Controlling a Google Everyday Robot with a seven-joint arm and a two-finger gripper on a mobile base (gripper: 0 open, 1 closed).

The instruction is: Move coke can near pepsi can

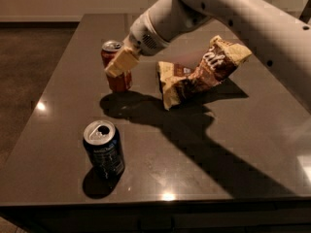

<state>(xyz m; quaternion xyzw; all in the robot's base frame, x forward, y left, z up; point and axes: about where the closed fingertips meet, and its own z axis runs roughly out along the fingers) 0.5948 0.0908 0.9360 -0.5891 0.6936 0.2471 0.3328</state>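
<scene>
The coke can [114, 79] is red-orange with a silver top and hangs upright just above the dark table [233, 144], its shadow on the surface below it. My gripper [121, 62] reaches in from the upper right and is shut on the can's upper half, with one pale finger [120, 63] across its front. The pepsi can [103, 154] is dark navy with a silver top and stands upright near the table's front left edge, well in front of the coke can.
A crumpled brown and tan chip bag [199, 72] lies to the right of the coke can. My white arm [233, 8] spans the upper right. The table's left edge drops to a dark floor [29, 72].
</scene>
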